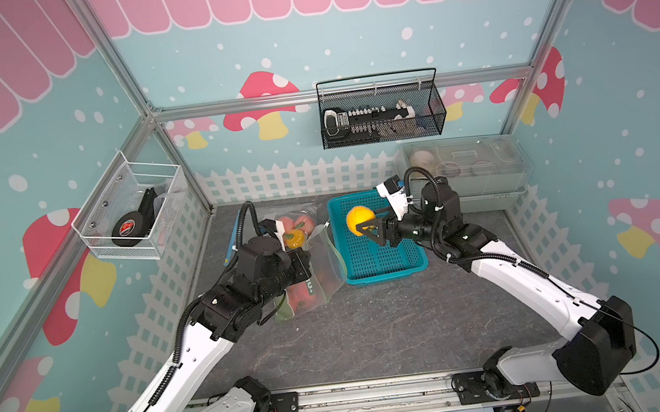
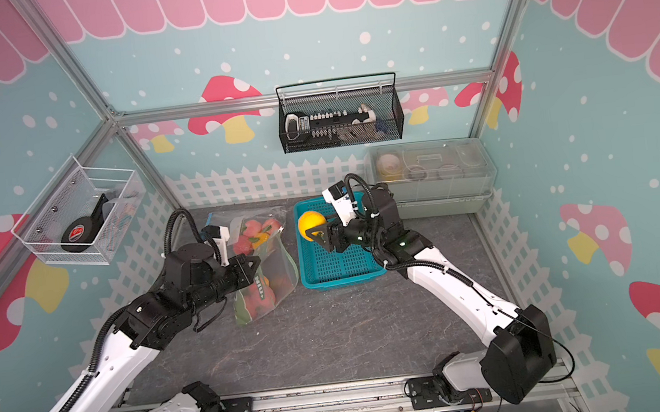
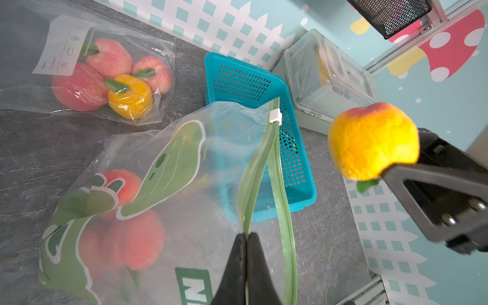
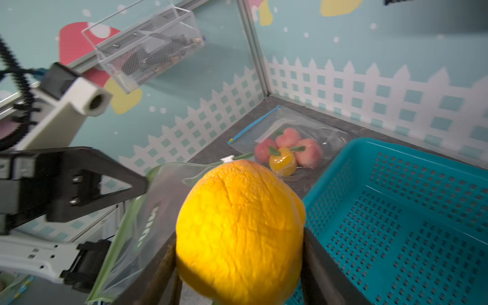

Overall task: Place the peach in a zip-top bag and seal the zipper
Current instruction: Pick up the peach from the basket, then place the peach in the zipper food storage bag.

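- The right gripper [image 1: 364,226] is clamped on the yellow peach [image 1: 359,220]. It is close to the centre in both top views, over the far left part of the blue basket [image 1: 384,278].
- The left gripper [image 3: 247,239] has its jaws together, pinching one green zipper strip [image 3: 253,174] of the bag [image 3: 163,184]. The bag mouth stands open just beside the basket.
- The white slider [image 3: 274,116] sits at the far end of the zipper.
- Red peaches [image 3: 132,237] lie inside this bag.
- A second bag [image 3: 60,50] with four fruits lies behind it on the table [image 1: 374,327].
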{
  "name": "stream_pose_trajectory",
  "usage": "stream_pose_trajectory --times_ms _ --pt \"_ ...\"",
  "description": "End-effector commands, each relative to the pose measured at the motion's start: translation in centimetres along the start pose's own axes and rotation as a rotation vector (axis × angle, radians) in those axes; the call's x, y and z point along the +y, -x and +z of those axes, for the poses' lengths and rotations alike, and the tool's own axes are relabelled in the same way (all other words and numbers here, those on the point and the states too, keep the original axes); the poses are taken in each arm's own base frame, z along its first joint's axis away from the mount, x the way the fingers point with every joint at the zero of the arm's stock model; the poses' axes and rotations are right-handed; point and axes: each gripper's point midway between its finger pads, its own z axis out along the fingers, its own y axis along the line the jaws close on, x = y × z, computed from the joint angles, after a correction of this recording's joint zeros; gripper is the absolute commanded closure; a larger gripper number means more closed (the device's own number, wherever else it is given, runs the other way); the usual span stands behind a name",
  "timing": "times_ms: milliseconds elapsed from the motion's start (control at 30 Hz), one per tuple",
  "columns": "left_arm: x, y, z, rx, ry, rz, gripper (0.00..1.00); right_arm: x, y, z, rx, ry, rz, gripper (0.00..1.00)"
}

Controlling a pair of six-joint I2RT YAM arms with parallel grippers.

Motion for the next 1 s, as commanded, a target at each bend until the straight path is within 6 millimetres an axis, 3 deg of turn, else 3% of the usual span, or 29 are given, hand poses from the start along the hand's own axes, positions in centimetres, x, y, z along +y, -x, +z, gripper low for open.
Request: stream_pose_trajectory --times_ms 0,167,300,600,967 --pt "-0.3 0.3 0.1 -0.008 -0.014 -0.011 1.00 4.5 0.5 0.2 -0.002 0.147 -0.056 0.40" --pt "-0.6 0.4 0.1 -0.005 -0.023 -0.010 1.00 7.5 -0.3 1.5 0.035 0.228 -0.074 0.40" --pt "-1.1 0.5 -0.1 -0.003 -0.047 -0.011 1.00 8.3 -1.5 3.0 0.077 0.258 -0.069 0.40" --pt "-1.7 1.1 -1.3 -0.030 -0.082 -0.006 1.00 7.1 -5.0 5.7 0.195 0.181 -0.074 0.40" --pt "-1.7 0.9 -1.2 -0.025 -0.083 0.000 1.00 5.7 -6.6 6.8 0.268 0.084 -0.107 0.30"
